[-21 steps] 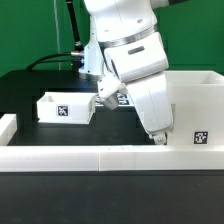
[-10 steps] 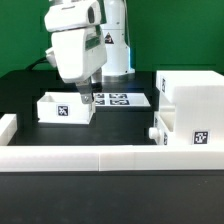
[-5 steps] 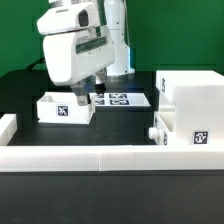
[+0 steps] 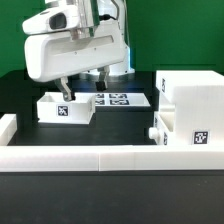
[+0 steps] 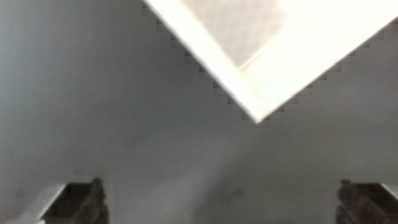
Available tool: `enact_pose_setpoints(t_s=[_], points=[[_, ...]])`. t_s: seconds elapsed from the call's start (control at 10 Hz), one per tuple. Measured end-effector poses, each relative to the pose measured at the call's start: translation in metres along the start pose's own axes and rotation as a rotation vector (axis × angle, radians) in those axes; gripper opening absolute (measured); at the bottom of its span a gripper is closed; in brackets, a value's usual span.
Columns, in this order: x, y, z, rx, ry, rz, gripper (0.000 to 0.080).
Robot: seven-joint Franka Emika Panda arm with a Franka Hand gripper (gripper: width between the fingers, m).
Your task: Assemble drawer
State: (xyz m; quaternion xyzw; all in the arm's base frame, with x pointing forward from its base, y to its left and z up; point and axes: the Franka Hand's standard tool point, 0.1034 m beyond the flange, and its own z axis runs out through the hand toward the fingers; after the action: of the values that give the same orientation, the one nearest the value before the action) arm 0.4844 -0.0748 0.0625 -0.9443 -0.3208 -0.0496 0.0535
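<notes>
On the exterior view's left, the loose tray (image 4: 64,108) sits upright on the bench (image 4: 20,100), tag facing front, just beside the marker board (image 4: 117,99). The pincer (image 4: 82,84) hangs above the tray's back rim. It is spread wide w/ nothing between its fingertips (image 5: 71,203). The wrist view shows only dark bench and a white corner (image 5: 240,45), prob. the tray's, off-centre to the fingers.

Risk 1: if it descends from here, one finger could land on the rim instead of straddling a wall, tipping the tray or shoving it onto the marker board.

Risk 2: a grab near a corner may let the tray twist in the grip.

Toward the exterior view's right, the second tray (image 4: 160,128) appears seated in the housing (image 4: 195,105), knob sticking out. A skewed carry could jam the loose tray at the housing's opening or bump that knob.
</notes>
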Motion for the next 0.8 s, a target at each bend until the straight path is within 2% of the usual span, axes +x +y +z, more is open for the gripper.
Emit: enact_pose_setpoints(t_s=[0.6,0.8], points=[[0.0,-0.004,0.0,0.01,0.005,0.387,0.0649],[-0.011,-0.018,-0.004,0.002,-0.015,0.592,0.0649]])
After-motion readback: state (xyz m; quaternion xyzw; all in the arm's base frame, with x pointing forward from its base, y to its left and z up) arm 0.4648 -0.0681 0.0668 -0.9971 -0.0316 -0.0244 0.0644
